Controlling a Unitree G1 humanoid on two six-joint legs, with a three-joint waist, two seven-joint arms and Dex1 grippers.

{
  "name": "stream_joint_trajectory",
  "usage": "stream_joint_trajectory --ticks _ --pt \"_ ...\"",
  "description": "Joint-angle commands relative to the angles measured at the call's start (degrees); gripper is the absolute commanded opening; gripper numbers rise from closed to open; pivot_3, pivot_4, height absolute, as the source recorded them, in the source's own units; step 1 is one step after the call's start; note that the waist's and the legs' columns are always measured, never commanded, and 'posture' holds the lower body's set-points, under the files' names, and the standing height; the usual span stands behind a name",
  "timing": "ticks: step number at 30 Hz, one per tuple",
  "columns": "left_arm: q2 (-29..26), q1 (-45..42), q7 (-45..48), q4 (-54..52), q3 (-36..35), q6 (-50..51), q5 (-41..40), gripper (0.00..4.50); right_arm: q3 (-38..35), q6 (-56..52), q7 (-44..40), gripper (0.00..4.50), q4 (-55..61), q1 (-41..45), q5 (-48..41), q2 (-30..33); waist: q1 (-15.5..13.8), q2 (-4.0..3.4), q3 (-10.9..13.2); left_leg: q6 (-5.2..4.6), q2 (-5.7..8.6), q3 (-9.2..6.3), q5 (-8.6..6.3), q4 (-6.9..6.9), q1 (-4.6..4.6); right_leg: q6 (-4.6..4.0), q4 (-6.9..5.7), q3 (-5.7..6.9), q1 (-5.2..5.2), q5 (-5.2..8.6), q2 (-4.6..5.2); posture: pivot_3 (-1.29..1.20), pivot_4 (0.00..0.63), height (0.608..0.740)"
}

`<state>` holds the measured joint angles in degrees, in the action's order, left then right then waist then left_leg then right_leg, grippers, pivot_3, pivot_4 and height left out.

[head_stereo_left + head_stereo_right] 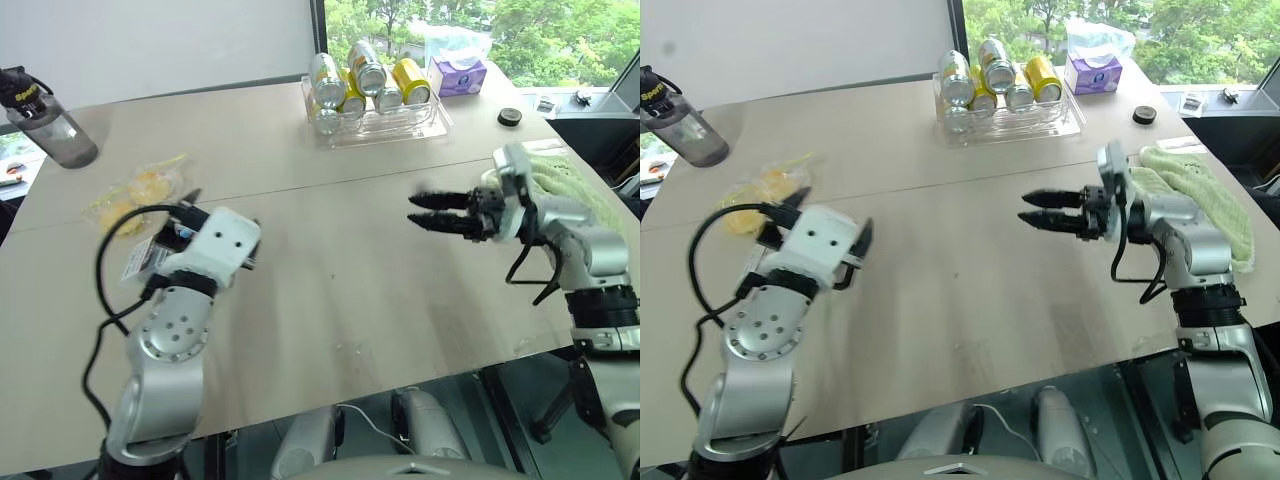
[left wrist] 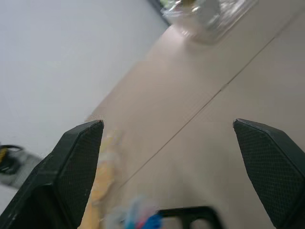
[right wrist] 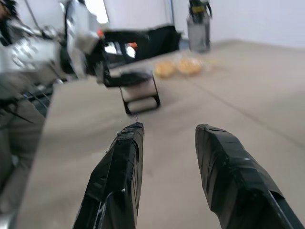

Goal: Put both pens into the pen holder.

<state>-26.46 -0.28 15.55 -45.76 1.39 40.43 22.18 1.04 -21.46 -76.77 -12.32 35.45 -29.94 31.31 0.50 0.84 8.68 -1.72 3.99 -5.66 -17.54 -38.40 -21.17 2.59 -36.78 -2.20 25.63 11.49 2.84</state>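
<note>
The pen holder, a small clear-grey case with a black loop end, lies flat on the table at the left. My left gripper hovers just above it and hides most of it in the head views. In the left wrist view its fingers stand wide open with nothing between them. Blurred blue and pink colours show beside the loop, and I cannot make out the pens in them. My right gripper hangs over the right half of the table, pointing left toward the holder, open with nothing between its fingers.
A yellow snack bag lies just beyond the pen holder, and a grey bottle stands at the far left. At the back are a clear tray of cans, a tissue box and a small black disc. A pale cloth lies at the right edge.
</note>
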Motion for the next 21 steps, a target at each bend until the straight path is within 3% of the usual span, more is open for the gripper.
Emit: stream_joint_trajectory --ticks 1,3,5,12,21 --pt "6.29 3.44 1.22 0.93 -1.19 -6.35 -8.96 4.47 0.46 9.36 0.78 1.88 -1.61 -4.3 6.58 2.59 0.14 -0.08 -0.04 0.0 -0.01 0.01 0.0 0.01 0.0 0.0 -0.01 -0.01 0.03 0.0 -0.02 0.0 0.15 0.739" --pt "13.7 6.49 3.44 2.6 -3.46 -10.53 -19.34 4.47 0.05 14.09 1.07 1.88 -2.14 -8.34 9.01 3.93 -0.06 -0.09 -0.05 0.0 -0.01 -0.01 0.0 0.0 0.0 0.0 0.01 0.0 0.0 0.0 0.01 0.0 0.15 0.739" --pt "15.19 10.12 8.66 4.62 -4.27 -14.33 -25.92 4.47 -1.8 14.83 3.11 1.88 -0.87 -11.54 8.76 4.13 -0.2 -0.07 -0.03 0.0 -0.01 -0.02 0.0 -0.04 -0.03 0.0 0.03 -0.01 -0.01 0.0 0.03 0.0 0.15 0.739" --pt "8.26 20.91 19.93 9.29 -8.06 -17.78 -36.27 4.47 -5.49 19.82 6.66 1.88 1.61 -20.45 9.28 5.52 0.27 -0.15 -0.03 0.02 -0.11 0.15 0.01 0.01 0.59 -0.02 -0.07 -0.1 -0.46 0.01 -0.13 0.0 0.15 0.739" --pt "4.52 26.09 21.53 10.14 -14.47 -19.8 -42.46 4.47 -7.25 22.0 9.86 1.88 0.55 -25.88 10.04 6.43 0.08 -0.15 -0.03 -0.02 -0.1 0.11 -0.01 -0.06 0.58 -0.01 0.01 -0.08 -0.52 0.01 -0.11 0.0 0.15 0.739"
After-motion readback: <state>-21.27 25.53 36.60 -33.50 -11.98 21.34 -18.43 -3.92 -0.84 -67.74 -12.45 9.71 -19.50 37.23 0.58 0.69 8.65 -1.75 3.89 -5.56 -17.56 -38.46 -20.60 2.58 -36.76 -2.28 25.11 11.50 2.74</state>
